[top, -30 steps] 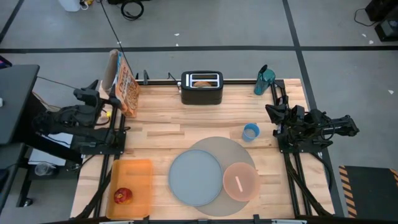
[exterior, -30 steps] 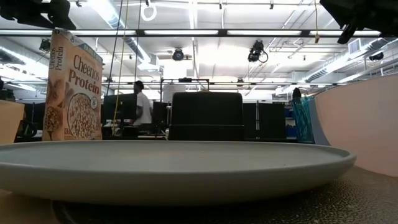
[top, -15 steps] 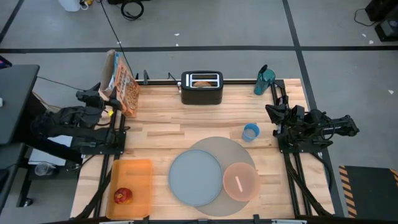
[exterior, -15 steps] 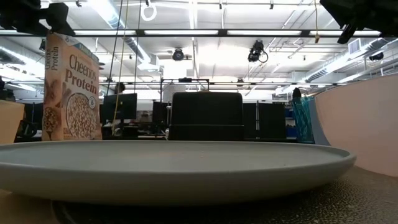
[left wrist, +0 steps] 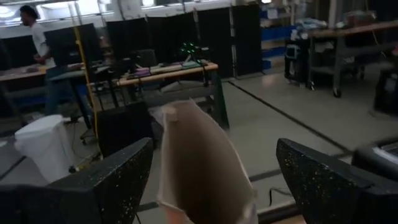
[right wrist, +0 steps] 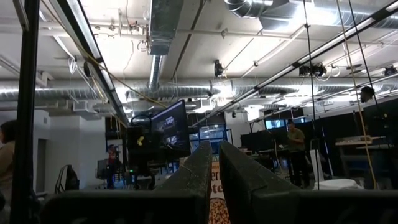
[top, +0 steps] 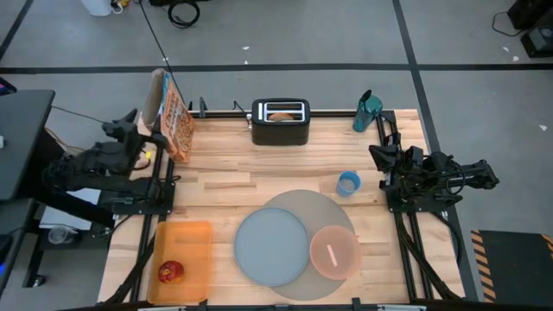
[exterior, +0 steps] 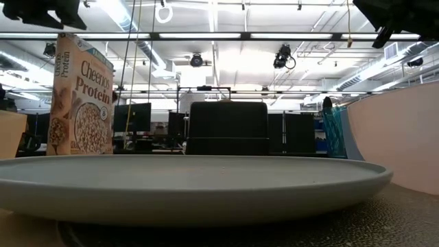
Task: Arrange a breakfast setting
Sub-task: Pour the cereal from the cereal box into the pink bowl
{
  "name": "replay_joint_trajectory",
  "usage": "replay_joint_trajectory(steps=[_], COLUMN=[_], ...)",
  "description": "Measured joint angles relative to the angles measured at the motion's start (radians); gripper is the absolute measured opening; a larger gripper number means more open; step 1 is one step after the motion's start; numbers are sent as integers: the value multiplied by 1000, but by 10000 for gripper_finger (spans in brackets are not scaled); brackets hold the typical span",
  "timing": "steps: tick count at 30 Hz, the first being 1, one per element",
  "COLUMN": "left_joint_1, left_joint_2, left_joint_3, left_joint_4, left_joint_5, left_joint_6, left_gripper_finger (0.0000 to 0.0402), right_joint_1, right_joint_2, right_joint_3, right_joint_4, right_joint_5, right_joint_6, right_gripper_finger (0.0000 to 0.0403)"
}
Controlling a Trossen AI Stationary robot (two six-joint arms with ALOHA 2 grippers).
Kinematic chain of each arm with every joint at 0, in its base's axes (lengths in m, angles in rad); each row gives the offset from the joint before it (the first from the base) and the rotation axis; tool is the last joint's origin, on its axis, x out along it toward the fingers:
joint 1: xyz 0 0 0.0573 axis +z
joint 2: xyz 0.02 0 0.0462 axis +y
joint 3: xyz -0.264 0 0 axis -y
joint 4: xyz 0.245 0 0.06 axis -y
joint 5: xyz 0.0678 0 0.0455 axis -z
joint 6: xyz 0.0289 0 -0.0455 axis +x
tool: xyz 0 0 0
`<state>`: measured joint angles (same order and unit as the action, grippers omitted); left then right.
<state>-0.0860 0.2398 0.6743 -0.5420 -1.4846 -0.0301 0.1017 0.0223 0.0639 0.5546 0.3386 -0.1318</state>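
The wooden bench (top: 216,173) carries everything, and the largest piece of the setting, the round grey mat (top: 333,207), lies at its near middle as the base for the dishes. On the mat's left part rests the grey-blue plate (top: 271,246), and on its right edge the smaller pink bowl (top: 334,251), with a pale spoon-like piece (top: 331,254) lying inside it, too small to make out as metal. Both dishes sit ready to be filled.

The Cheerios Protein cereal box (top: 174,115) stands at the far left corner, its top open. The left gripper (top: 136,136) is level with that top: in the left wrist view the box's open flap (left wrist: 202,163) stands between the two spread fingers (left wrist: 112,180), which do not yet touch it. That looks like a line-up for grasping the box so cereal can go to the bowl.

The black toaster (top: 280,121) sits at the far edge with a bagel (top: 280,115) in its slot. The orange tray (top: 181,250) at the near left holds the red fruit (top: 170,272). A blue tumbler (top: 348,183) stands just beyond the mat, and a teal bottle (top: 366,111) at the far right corner.

The right gripper (top: 380,161) waits over the bench's right edge with its fingers (right wrist: 205,168) together.
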Motion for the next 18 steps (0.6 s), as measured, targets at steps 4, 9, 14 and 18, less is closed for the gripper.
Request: replay_joint_trajectory(steps=[4,9,14,18], left_joint_1=[0,-5,-44,-106], left_joint_2=[0,0,19,35], left_joint_3=[0,0,0,0], left_joint_4=[105,399,764,979], left_joint_5=[-75,-87,-87,-87], left_joint_6=[105,300,597,752], left_gripper_finger=[350,350,350,350], right_joint_1=[0,0,0,0], right_joint_2=[0,0,0,0], right_joint_3=[0,0,0,0], right_joint_4=[1,4,12,13], right_joint_5=[0,0,0,0], right_joint_6=[0,-2,-2,-2], right_gripper_finger=[38,38,38,38])
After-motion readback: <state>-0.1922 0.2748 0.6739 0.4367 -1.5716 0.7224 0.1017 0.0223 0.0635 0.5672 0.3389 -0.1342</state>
